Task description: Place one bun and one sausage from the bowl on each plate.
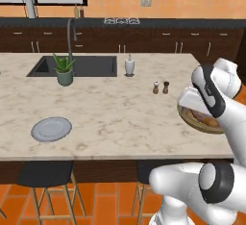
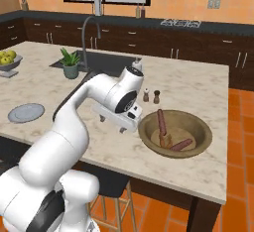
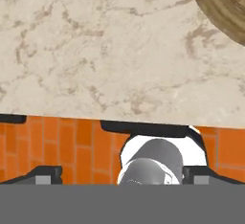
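The sausages (image 2: 161,122) in the bowl (image 2: 198,144) look light, smooth, round; probably slippery, best pinched mid-length; the end effector (image 2: 121,122) state I cannot tell.

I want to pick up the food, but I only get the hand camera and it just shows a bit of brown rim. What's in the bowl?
Observer: One sausage leans against the back rim of the bowl, and a second sausage lies nearer the front rim.
Operator: Where's a plate to put one on?
Observer: A grey plate sits far along the counter on the arm's left, with nothing on it.
Operator: Is there stuff I could knock over?
Observer: Two small shakers stand side by side just beyond the bowl, toward the sink.
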